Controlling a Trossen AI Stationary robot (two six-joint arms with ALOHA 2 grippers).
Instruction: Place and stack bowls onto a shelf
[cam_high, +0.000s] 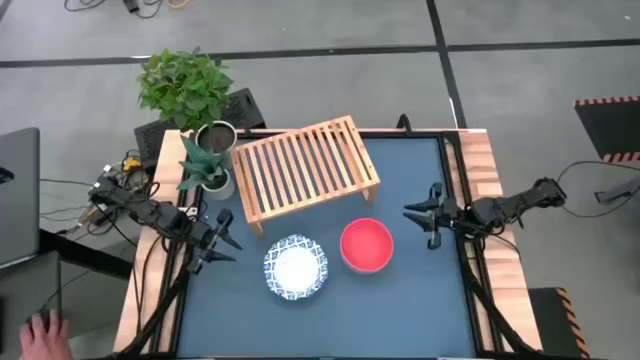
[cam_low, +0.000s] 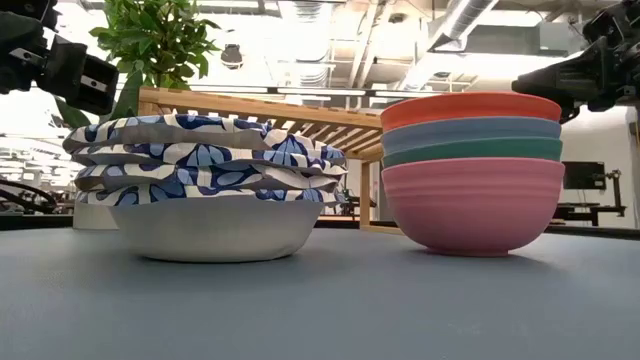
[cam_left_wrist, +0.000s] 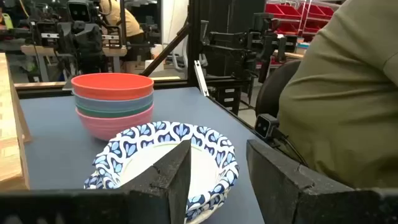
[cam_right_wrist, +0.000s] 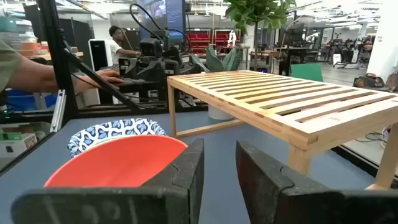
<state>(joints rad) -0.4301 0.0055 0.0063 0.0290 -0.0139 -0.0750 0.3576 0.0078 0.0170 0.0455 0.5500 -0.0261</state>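
Task not begun: slatted shelf bare; patterned bowl stack and coloured bowl stack on table. Left gripper and right gripper part open, empty.

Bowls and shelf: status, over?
Left gripper open beside patterned bowl stack; right gripper open, right of coloured stack. Both stacks on the table; shelf bare. Plants beside shelf, nothing blocking.

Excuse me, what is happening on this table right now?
Nothing is held yet. The low light-wood slatted shelf carries no bowls. A stack of white bowls with blue patterned rims and a stack of plain bowls topped by a red one wait on the table. The left end effector and right end effector hover open beside them.
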